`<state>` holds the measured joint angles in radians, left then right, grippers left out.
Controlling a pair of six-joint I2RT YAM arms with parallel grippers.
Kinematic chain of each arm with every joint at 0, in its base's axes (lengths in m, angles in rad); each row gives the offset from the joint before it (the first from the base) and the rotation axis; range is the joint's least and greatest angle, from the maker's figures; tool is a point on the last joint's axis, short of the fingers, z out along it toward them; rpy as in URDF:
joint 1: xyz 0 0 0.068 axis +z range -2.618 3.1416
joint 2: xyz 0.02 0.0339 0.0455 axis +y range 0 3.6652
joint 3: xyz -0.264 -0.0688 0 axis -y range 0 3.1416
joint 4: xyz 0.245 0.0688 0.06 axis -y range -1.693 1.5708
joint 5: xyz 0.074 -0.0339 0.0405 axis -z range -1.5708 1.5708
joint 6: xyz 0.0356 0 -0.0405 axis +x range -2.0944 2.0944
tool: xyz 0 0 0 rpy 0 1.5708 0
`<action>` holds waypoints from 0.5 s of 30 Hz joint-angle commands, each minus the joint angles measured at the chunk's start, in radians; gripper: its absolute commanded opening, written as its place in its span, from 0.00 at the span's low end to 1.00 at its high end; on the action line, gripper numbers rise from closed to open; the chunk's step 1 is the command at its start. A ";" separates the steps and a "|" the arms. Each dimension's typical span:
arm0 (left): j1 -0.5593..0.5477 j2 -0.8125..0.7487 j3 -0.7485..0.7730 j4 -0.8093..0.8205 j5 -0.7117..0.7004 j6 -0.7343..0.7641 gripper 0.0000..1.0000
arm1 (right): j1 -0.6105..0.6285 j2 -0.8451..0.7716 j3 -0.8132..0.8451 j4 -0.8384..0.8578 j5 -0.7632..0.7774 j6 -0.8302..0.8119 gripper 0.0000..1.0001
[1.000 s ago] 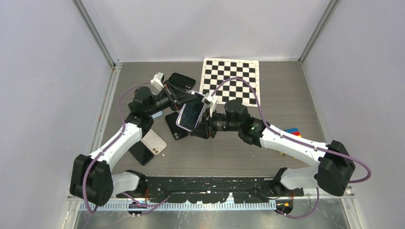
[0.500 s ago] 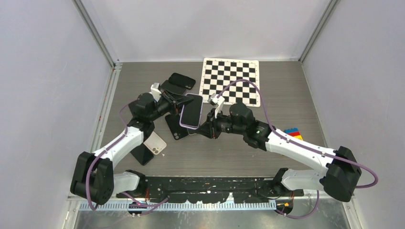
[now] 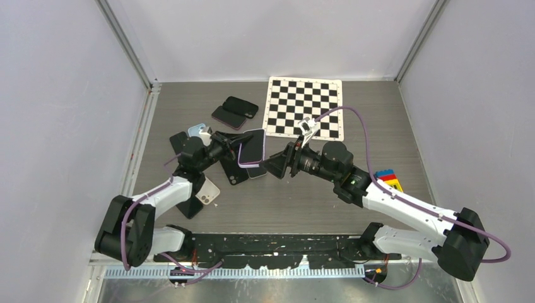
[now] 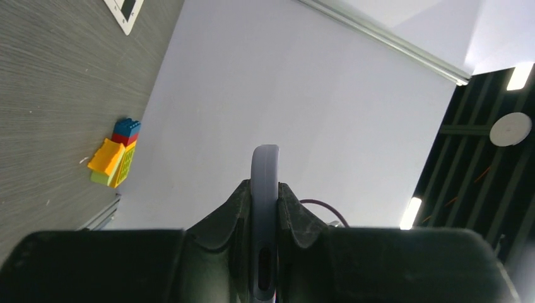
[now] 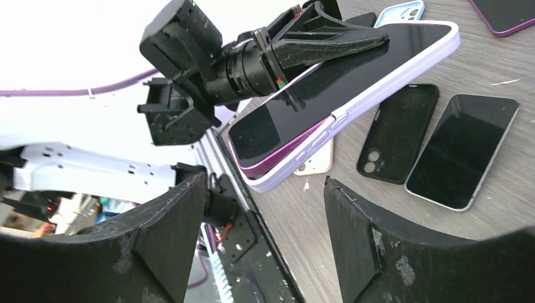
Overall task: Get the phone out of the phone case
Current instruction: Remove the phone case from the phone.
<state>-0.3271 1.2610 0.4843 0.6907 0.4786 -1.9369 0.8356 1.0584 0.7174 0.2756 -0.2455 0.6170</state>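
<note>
The phone (image 5: 328, 95), dark screen up, sits in a lavender phone case (image 5: 372, 95). At its near corner the purple phone edge (image 5: 277, 158) is lifted out of the case. My left gripper (image 3: 236, 146) is shut on the far end of the cased phone (image 3: 252, 146), holding it well above the table. In the left wrist view the case edge (image 4: 265, 170) stands squeezed between both fingers of that gripper (image 4: 265, 189). My right gripper (image 3: 277, 165) stands open just right of the phone, touching nothing; in its own view the right gripper (image 5: 265, 183) has a wide gap between its fingers.
Loose on the table under the held phone lie a black case (image 5: 397, 132), a bare phone (image 5: 464, 151) and a white phone (image 3: 205, 192). Two dark phones (image 3: 235, 112) lie behind, a checkerboard (image 3: 305, 107) at the back, toy bricks (image 3: 388, 178) to the right.
My right gripper let go of the phone, opened wide and drew back to the right. The left arm brought the cased phone down and to the left, toward the table.
</note>
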 commanded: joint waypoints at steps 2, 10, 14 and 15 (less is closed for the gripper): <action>0.000 -0.076 -0.008 0.069 -0.053 -0.079 0.00 | 0.001 0.022 -0.009 0.116 0.053 0.144 0.74; 0.000 -0.155 -0.022 -0.041 -0.104 -0.064 0.00 | 0.000 0.064 -0.022 0.189 -0.016 0.144 0.65; 0.000 -0.165 -0.011 -0.058 -0.112 -0.017 0.00 | 0.001 0.044 -0.028 0.203 -0.020 0.166 0.66; 0.000 -0.168 -0.005 -0.068 -0.109 -0.002 0.00 | 0.001 0.026 -0.030 0.203 -0.009 0.169 0.66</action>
<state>-0.3271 1.1362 0.4522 0.5953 0.3855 -1.9747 0.8356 1.1202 0.6888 0.3988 -0.2539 0.7601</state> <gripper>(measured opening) 0.175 0.662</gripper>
